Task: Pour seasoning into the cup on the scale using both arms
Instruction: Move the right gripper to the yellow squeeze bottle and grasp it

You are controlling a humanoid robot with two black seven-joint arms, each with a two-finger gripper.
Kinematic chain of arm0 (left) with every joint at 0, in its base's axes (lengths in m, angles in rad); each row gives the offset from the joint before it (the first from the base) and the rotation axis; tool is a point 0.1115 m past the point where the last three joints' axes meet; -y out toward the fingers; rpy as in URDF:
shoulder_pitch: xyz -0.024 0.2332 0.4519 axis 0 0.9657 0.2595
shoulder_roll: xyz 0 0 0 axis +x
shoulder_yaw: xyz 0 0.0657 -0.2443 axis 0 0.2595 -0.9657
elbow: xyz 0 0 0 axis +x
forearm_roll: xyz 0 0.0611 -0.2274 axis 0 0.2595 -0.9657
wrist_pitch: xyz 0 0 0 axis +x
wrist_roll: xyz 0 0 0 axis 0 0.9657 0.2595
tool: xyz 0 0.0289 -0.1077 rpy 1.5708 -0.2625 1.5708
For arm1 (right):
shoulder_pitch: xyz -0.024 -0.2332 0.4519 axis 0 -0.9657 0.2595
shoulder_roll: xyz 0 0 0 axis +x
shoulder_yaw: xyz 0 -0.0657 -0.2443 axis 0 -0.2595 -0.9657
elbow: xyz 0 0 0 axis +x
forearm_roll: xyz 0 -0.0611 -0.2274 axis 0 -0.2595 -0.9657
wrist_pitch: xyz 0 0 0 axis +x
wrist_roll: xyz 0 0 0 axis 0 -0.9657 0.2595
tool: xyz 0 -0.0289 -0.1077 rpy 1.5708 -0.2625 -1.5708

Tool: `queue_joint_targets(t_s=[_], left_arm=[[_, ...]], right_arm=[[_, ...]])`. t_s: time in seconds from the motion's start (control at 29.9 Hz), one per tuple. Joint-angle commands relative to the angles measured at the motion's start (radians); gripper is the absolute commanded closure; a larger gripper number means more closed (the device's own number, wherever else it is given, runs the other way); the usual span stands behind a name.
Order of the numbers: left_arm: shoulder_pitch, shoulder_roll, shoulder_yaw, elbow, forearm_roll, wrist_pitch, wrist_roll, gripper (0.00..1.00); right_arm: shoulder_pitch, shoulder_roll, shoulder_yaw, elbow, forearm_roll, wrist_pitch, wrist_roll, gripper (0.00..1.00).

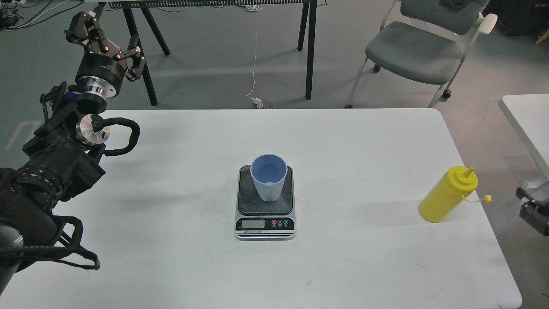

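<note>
The light-blue cup [268, 177] stands upright on the dark platform of the small digital scale [264, 224] at the middle of the white table [369, 141]. The yellow seasoning squeeze bottle [447, 196] stands near the table's right edge, its tip cover hanging off on its tether. My left gripper [106, 43] is open and empty, raised beyond the table's far left corner, far from cup and bottle. My right gripper is mostly out of view; only a dark part [534, 212] shows at the right edge.
A grey chair [418, 47] stands behind the table's far right. Black legs [309, 47] of another table stand behind. A second white table [525, 122] lies to the right. A white cable [256, 51] runs across the floor.
</note>
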Motion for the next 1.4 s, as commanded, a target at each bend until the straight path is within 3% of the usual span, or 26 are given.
queue_joint_targets(t_s=[0.0,0.2,0.67,1.07,1.37], left_arm=[[0.005,0.006,0.002,0.000,0.001,0.000,0.000,0.08],[0.007,0.006,0.002,0.001,0.001,0.000,0.000,0.08],[0.007,0.006,0.005,0.001,0.003,0.000,0.000,0.08],[0.013,0.009,0.006,0.001,0.003,0.000,0.000,0.08],[0.021,0.008,0.006,0.000,0.003,0.000,0.000,0.08]], right_arm=[[-0.041,0.035,0.001,0.024,-0.042,0.000,0.000,0.01],[-0.054,0.110,0.004,0.047,-0.110,0.000,-0.003,0.01],[0.017,0.161,0.014,0.092,-0.137,0.000,0.005,0.01],[0.124,0.261,0.015,0.021,-0.220,0.000,0.009,0.01],[0.140,0.268,0.027,-0.025,-0.229,0.000,0.009,0.01]])
